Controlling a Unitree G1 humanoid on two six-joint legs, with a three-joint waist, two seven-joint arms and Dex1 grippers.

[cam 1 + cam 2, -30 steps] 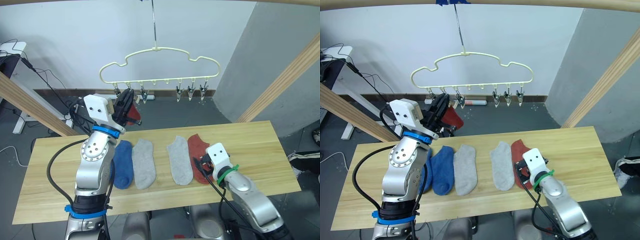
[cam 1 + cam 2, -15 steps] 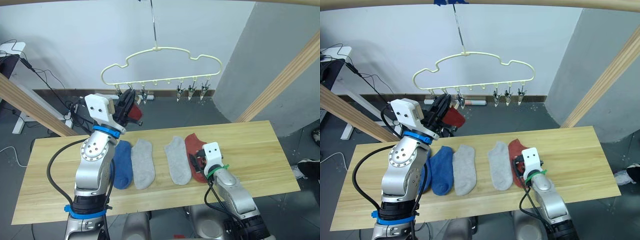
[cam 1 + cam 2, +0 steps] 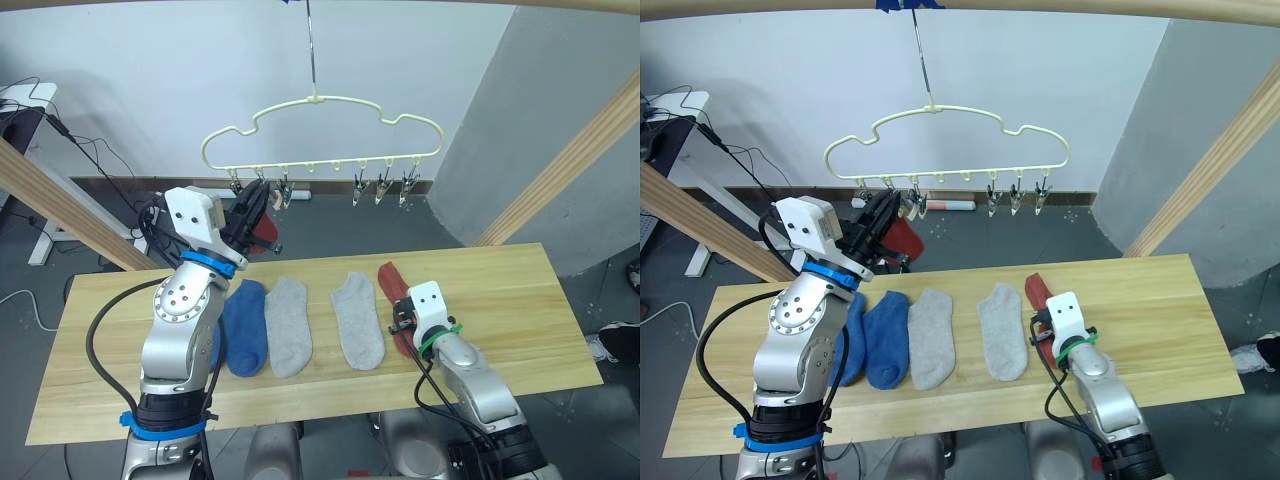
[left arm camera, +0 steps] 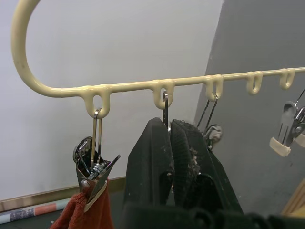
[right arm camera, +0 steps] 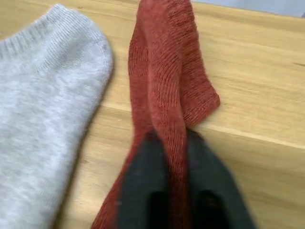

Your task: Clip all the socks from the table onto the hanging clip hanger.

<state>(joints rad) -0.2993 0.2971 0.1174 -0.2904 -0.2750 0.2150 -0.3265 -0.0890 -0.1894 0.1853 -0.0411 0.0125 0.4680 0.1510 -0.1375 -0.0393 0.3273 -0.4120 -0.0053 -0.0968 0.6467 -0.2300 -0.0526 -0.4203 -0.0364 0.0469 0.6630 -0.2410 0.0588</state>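
The cream clip hanger (image 3: 345, 98) hangs above the far edge of the table (image 3: 500, 290). One rust red sock (image 3: 266, 230) hangs from its leftmost clip (image 4: 93, 167). My left gripper (image 4: 169, 123) is raised to the neighbouring clip and is shut on it; that clip's wire (image 4: 165, 107) runs down between the fingers. On the table lie two blue socks (image 3: 245, 325), one partly behind my left arm, and two light grey socks (image 3: 288, 325) (image 3: 357, 320). My right gripper (image 5: 171, 138) is shut on the other rust red sock (image 5: 167, 71), pinching it into a ridge.
Thick wooden poles slant up at the left (image 3: 60, 210) and right (image 3: 560, 170) of the table. Several free metal clips (image 3: 380, 185) hang along the right part of the hanger. Cables (image 3: 110, 170) lie on the floor behind.
My right gripper has shut on the rust red sock, which is now bunched into a narrow fold. The left gripper stays at the clip.
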